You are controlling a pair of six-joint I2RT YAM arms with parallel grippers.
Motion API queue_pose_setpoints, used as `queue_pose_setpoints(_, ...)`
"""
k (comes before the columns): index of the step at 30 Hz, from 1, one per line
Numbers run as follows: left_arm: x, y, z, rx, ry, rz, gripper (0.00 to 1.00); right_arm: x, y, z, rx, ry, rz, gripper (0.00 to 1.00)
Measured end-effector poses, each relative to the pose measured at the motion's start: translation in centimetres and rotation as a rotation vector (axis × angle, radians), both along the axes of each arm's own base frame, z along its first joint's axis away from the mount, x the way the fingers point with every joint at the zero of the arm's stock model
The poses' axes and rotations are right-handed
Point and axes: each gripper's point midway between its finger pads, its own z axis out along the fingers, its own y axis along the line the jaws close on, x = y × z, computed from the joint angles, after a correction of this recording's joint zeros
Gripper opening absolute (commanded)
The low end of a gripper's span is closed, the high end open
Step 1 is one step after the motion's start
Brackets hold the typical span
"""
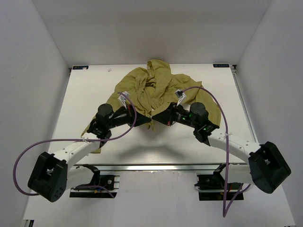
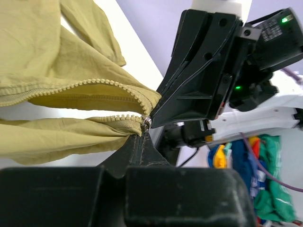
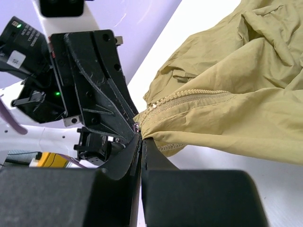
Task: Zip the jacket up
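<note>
The jacket (image 1: 156, 90) is bunched at the far middle of the table (image 1: 85, 94). Its near hem, beside the zipper slider (image 2: 146, 123), is clamped by the left gripper (image 2: 142, 140) and the right gripper (image 3: 140, 143), seemingly so the open teeth are steadied for zipping.

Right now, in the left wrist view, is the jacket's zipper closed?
No: the jacket shows two separate rows of zipper teeth, meeting only at the slider.

White table (image 1: 85, 94), plain white walls (image 1: 28, 47) on three sides, soft even light
</note>
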Motion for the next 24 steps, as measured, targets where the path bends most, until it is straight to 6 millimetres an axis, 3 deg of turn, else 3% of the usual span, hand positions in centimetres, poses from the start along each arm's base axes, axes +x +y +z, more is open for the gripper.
queue_pose_setpoints(10, -0.2, 0.0, -1.0, 0.070, -0.007, 0.009, 0.00, 0.1, 0.0, -0.8, -0.037, 0.035, 0.002, 0.01)
queue_pose_setpoints(16, -0.6, -0.2, -1.5, 0.081, 0.044, 0.004, 0.00, -0.2, -0.2, -1.5, -0.074, 0.047, 0.010, 0.16)
queue_pose_setpoints(20, -1.1, -0.6, -1.8, 0.081, 0.084, -0.011, 0.00, -0.7, -0.6, -1.8, -0.091, 0.059, 0.013, 0.39)
queue_pose_setpoints(24, -1.2, -0.7, -2.0, 0.075, 0.121, -0.008, 0.00, -1.4, -0.9, -1.8, -0.099, 0.059, 0.030, 0.50)
